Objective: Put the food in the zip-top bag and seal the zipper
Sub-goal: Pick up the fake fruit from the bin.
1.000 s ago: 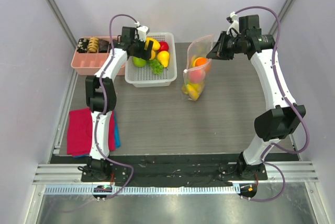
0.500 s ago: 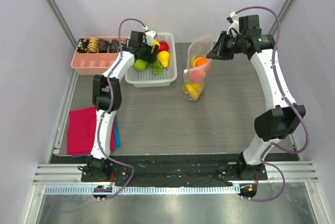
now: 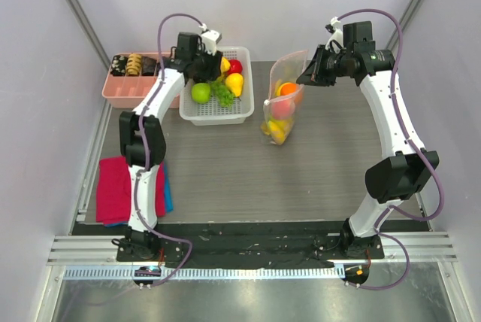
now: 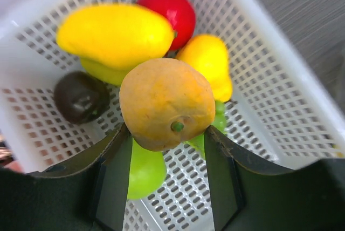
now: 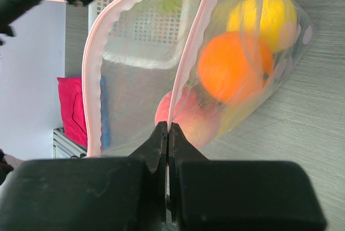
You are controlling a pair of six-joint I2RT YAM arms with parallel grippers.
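My left gripper (image 4: 167,132) is shut on a yellow-orange fruit (image 4: 166,101) and holds it above the white slatted basket (image 4: 280,107); the gripper also shows in the top view (image 3: 203,60). In the basket lie a yellow mango (image 4: 116,34), a red piece (image 4: 173,7), a yellow piece (image 4: 209,61), a green apple (image 4: 144,170) and a dark piece (image 4: 81,97). My right gripper (image 5: 168,129) is shut on one side of the mouth of the polka-dot bag (image 3: 282,104) and holds it open. The pink zipper strip (image 5: 92,63) rims the mouth. An orange (image 5: 234,66), a peach (image 5: 188,113) and a yellow fruit (image 5: 264,14) lie inside.
A pink divided tray (image 3: 120,95) with dark snack pieces stands left of the basket (image 3: 218,115). A red cloth (image 3: 119,186) over a blue one lies at the near left. Grey walls close in the back and sides.
My left gripper has risen from among the fruit in the basket with the yellow-orange fruit in it. The right arm and the bag have not moved.
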